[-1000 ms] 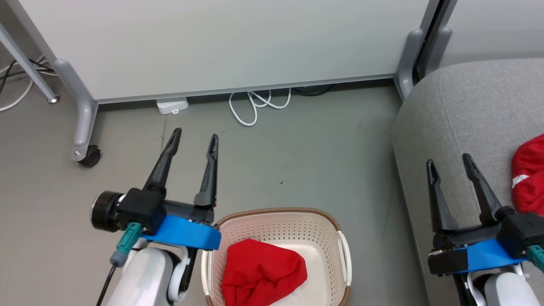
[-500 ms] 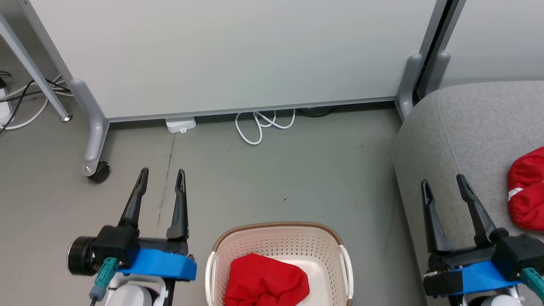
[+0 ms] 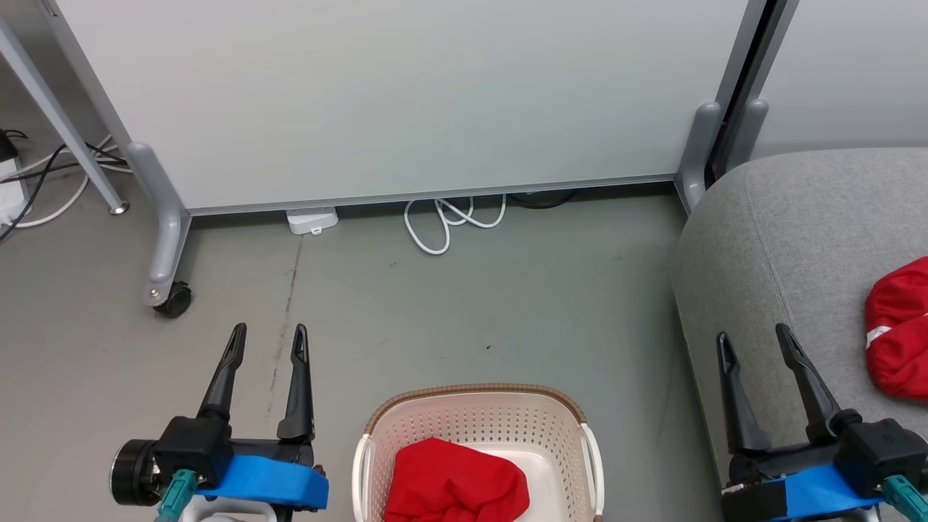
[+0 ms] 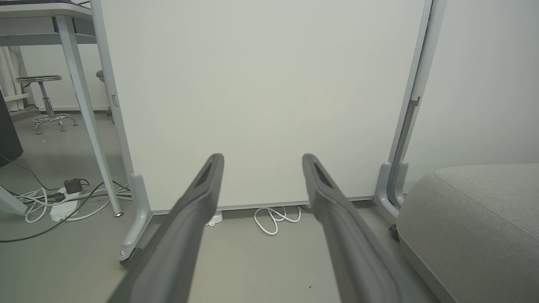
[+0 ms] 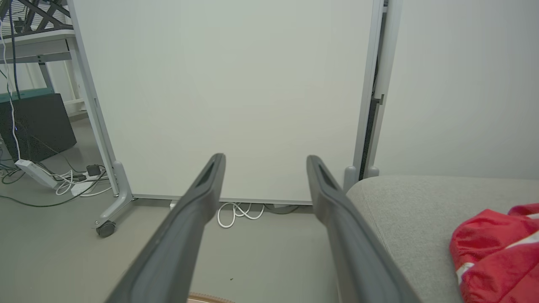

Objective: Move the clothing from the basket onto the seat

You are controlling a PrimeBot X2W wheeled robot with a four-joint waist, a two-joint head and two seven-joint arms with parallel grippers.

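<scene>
one plain red garment (image 3: 453, 482) lies in the basket (image 3: 475, 391) at six o'clock; its striped mate (image 3: 899, 326) rests on the seat (image 3: 783, 232) at three. left gripper (image 3: 269, 331) and right gripper (image 3: 752, 333) gape empty: drop one onto the cloth's peak, pinch deep.
</scene>
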